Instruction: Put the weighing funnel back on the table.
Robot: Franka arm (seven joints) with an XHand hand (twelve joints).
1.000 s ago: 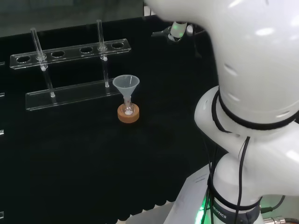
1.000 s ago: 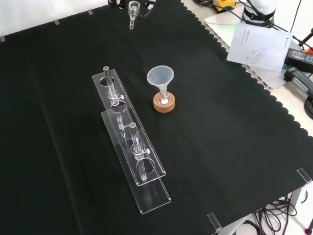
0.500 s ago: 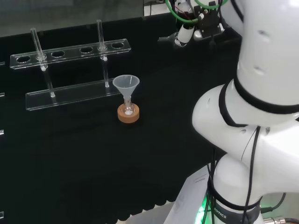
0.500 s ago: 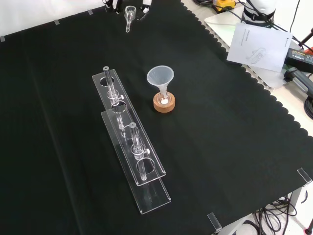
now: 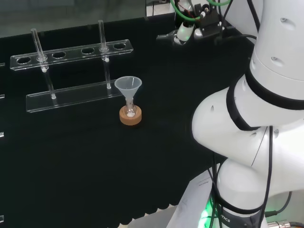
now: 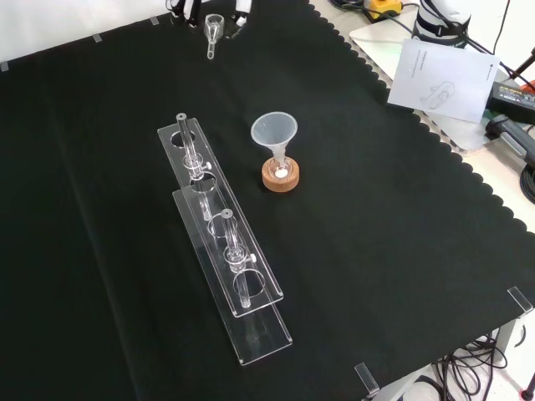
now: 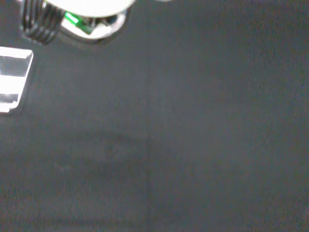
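A scalloped black cloth (image 6: 376, 251) covers the table (image 6: 380, 38). In the front view, a white paper sheet (image 6: 443, 79) lies far right. Cables (image 6: 468, 368) hang near right.

Head and front views share the funnel (image 5: 128, 86).

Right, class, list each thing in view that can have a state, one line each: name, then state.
weighing funnel: held by the hand, stem pointing sideways.
hand: shut on the weighing funnel.
funnel: upright, mouth up, stem in the small flask.
small flask: standing on its cork ring.
test tube rack: standing on the cloth, its holes empty.
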